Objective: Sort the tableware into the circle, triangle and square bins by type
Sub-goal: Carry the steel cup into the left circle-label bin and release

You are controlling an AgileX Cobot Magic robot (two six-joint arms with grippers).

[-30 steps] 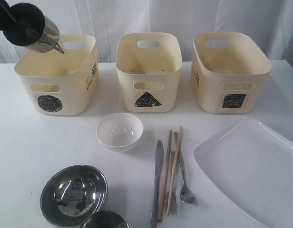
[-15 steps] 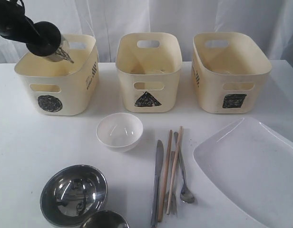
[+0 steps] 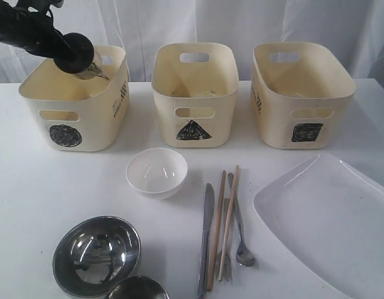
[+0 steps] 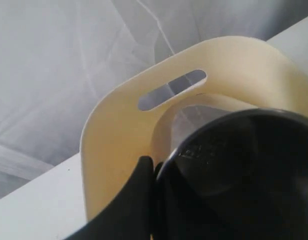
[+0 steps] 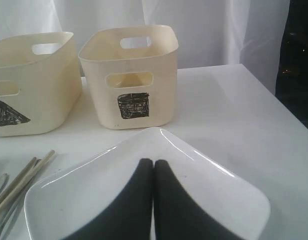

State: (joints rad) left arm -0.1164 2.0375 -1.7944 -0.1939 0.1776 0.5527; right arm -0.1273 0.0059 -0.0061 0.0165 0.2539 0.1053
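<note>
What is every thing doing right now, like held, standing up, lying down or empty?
mug: tilted, held over the circle tub.
left hand: shut on the mug.
right hand: shut, empty.
circle tub: upright.
triangle tub: upright.
square tub: upright.
white bowl: upright, empty.
steel bowl: upright, empty.
plate: flat, empty.
knife, fork, spoon, chopsticks: lying side by side.
</note>
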